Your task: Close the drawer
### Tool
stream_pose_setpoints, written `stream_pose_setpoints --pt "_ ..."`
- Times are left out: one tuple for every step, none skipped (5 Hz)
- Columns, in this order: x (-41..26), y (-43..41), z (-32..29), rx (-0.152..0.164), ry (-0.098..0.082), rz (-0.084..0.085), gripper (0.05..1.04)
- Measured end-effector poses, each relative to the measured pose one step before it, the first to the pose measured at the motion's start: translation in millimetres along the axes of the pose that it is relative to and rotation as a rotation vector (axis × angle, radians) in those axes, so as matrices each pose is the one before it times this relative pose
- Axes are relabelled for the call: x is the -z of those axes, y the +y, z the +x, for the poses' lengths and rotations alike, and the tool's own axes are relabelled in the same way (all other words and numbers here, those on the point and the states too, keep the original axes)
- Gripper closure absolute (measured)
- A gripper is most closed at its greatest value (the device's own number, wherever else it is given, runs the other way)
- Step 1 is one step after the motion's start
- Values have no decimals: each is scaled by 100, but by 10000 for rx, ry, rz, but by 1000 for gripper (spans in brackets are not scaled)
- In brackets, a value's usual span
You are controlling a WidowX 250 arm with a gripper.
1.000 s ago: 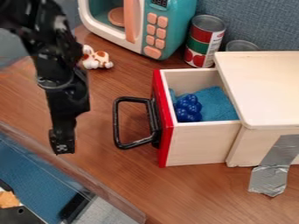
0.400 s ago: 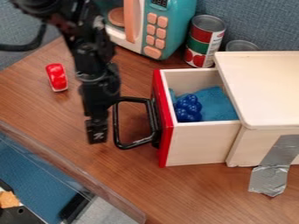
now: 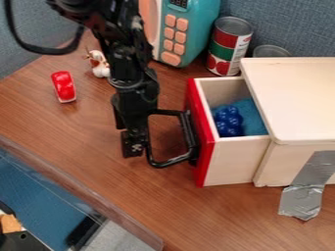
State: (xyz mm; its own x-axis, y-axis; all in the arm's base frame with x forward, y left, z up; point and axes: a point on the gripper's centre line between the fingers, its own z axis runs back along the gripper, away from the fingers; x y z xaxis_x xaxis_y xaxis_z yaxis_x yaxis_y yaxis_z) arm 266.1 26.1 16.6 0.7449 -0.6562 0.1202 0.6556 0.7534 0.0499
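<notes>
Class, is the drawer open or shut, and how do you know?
Partly open: the drawer's red front stands out from the wooden box, showing blue grapes inside.

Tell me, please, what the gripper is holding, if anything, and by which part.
Nothing, it seems: the gripper is against the drawer handle, not around it.

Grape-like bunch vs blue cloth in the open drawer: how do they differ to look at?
Shade: the bunch is deep blue, the cloth a lighter teal-blue.
Surface: the bunch is glossy with round bumps; the cloth is matte, without such bumps.
Position: the bunch sits nearer the red front panel, while the cloth extends past it toward the cabinet.
Shared: both are bluish and inside the drawer.
</notes>
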Motion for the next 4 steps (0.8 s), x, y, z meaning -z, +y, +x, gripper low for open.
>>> stream_pose_setpoints --pt "1258 265 1483 -83 29 150 83" --pt "230 314 2108 22 -232 134 83" --pt "146 195 1776 -229 -195 -65 83" --pt "-571 152 1555 -308 -334 -203 83"
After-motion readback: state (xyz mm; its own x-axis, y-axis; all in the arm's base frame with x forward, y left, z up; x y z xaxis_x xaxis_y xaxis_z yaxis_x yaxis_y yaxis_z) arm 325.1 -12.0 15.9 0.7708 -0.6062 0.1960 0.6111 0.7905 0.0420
